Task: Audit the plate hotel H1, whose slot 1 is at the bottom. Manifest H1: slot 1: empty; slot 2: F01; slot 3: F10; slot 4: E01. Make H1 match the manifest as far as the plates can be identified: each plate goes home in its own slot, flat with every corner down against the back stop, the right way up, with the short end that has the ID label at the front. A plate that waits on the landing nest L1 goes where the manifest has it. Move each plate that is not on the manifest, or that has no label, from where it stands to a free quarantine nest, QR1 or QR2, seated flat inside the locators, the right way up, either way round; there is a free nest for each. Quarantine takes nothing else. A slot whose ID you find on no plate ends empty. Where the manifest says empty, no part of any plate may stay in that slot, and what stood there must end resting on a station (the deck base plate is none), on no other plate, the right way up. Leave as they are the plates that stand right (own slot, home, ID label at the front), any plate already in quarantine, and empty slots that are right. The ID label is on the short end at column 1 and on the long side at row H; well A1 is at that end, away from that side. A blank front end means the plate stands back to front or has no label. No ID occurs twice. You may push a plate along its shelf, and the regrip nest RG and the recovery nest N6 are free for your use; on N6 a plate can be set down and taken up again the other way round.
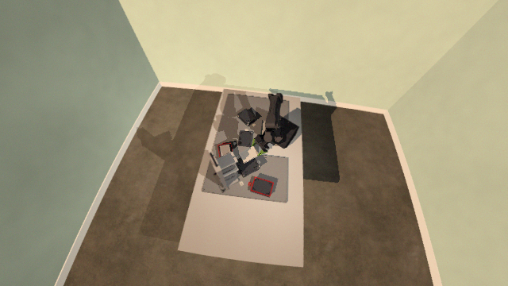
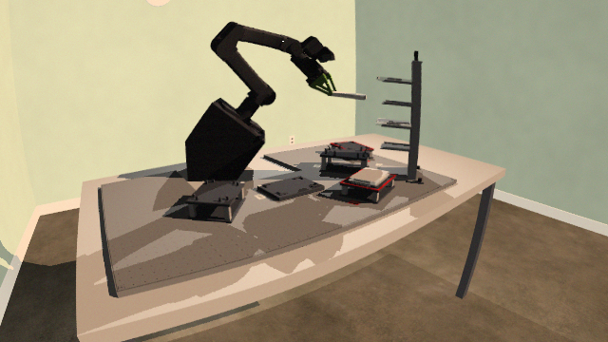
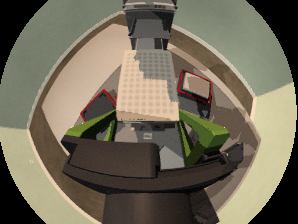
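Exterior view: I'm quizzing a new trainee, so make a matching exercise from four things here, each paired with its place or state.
Things:
1. gripper
2. plate hotel
3. near red-rimmed nest
4. far red-rimmed nest

States:
a. dark top, no pale plate showing on it
b. upright post with four shelves
c. clamped on a held plate in the air
d. carries a seated plate, pale in colour

Pairs: 1-c; 2-b; 3-d; 4-a
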`<move>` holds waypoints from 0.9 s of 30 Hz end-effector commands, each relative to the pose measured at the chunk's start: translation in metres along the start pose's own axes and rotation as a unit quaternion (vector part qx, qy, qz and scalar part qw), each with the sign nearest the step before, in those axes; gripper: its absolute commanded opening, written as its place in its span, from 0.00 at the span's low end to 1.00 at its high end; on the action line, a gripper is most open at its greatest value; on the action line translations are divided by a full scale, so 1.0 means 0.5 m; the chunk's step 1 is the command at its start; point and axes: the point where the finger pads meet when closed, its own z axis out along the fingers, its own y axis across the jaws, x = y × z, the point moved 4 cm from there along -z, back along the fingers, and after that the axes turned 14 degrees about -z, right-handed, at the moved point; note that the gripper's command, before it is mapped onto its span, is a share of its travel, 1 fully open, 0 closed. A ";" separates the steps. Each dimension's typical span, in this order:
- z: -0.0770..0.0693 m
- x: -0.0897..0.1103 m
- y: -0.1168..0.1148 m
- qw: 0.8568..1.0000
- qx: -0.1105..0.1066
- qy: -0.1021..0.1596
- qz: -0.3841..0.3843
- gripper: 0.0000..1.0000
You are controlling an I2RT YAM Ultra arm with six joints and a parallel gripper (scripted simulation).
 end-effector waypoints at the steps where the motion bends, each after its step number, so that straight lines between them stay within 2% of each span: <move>1: -0.019 -0.023 -0.003 1.000 0.012 -0.006 0.007 0.86; 9: -0.027 -0.031 -0.005 1.000 0.012 -0.006 0.007 0.86; 27: -0.017 -0.038 -0.007 1.000 0.012 -0.006 0.008 0.86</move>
